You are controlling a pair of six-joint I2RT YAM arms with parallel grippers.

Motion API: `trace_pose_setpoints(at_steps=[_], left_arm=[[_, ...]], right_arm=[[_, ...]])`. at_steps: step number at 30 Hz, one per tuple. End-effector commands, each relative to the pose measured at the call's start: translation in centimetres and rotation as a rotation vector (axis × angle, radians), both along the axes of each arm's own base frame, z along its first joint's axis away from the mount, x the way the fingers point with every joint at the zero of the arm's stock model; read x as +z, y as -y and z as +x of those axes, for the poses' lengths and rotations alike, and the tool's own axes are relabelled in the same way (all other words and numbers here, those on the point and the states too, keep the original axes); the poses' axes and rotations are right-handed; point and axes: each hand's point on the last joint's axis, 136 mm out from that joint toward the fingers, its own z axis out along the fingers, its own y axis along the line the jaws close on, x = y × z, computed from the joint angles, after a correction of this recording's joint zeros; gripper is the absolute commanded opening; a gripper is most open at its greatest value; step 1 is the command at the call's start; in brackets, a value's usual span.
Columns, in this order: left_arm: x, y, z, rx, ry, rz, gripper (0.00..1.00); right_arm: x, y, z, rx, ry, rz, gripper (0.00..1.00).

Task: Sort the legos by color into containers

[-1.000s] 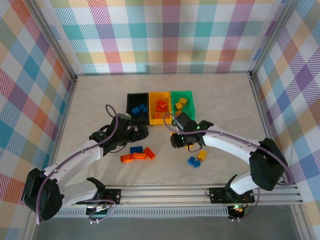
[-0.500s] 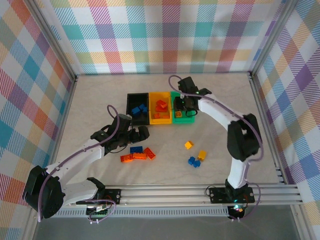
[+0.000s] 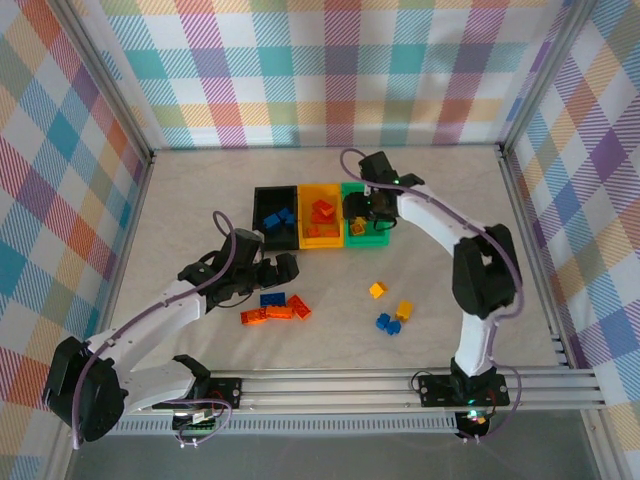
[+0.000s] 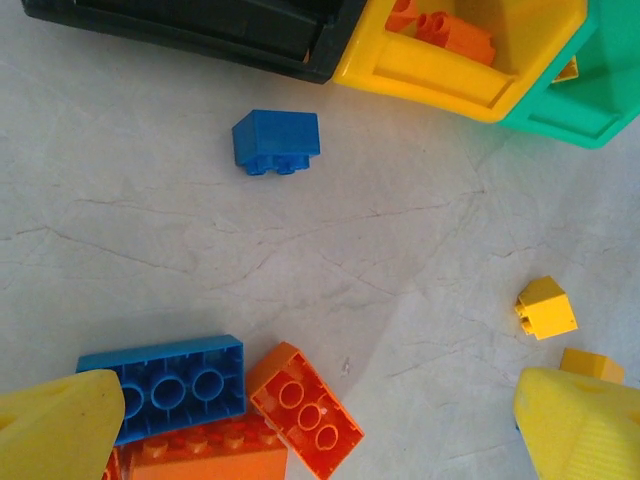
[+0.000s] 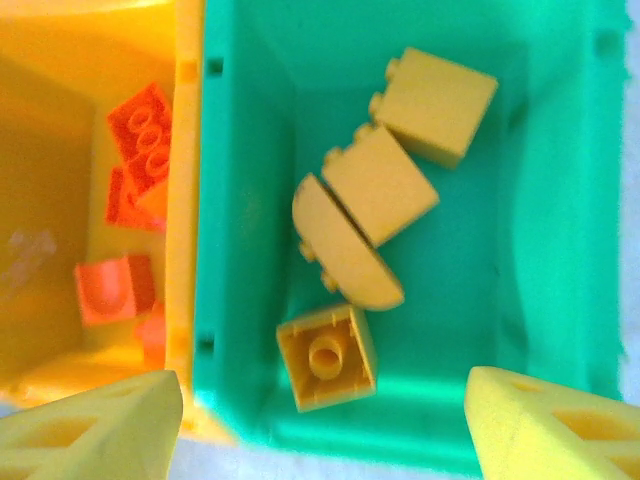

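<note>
The containers stand in a row: black bin [image 3: 274, 215], yellow-orange bin [image 3: 320, 216], green bin [image 3: 366, 222]. My right gripper [image 3: 362, 208] hangs open over the green bin [image 5: 250, 200], its fingers [image 5: 95, 425] wide apart. Below it, several yellow legos lie on the bin floor, the nearest one [image 5: 326, 357] upside down and free of the fingers. My left gripper [image 3: 274, 270] is open and empty above a cluster of legos: a long blue brick [image 4: 170, 385], three orange bricks [image 4: 305, 410] and a small blue brick [image 4: 277, 140].
Loose on the table to the right lie a yellow brick [image 3: 377, 290], another yellow one [image 3: 403, 310] and a blue one [image 3: 387, 323]. Orange bricks [image 5: 145, 135] lie in the yellow-orange bin, blue ones [image 3: 280, 217] in the black bin.
The right arm swung from the middle of the table to above the green bin, and its jaws went from shut to open. The left arm stayed still.
</note>
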Motion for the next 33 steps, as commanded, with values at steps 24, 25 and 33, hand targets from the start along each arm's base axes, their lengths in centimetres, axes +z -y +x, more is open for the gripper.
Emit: trace_pose_setpoints(at_steps=[24,25,33], left_arm=[[-0.7,-0.2,-0.9,-0.032,0.014,-0.021,1.00],[-0.7,-0.3,-0.9,-0.030,0.016,-0.022,1.00],[-1.0,-0.8,-1.0,-0.021,0.010,-0.020,1.00]], right_arm=[[-10.6,3.3,-17.2,-0.064,-0.475,-0.152,0.77],[-10.9,3.3,-17.1,-0.066,-0.479,-0.167,0.77],[-12.4,3.4,-16.3,-0.046,-0.501,-0.230,0.68]])
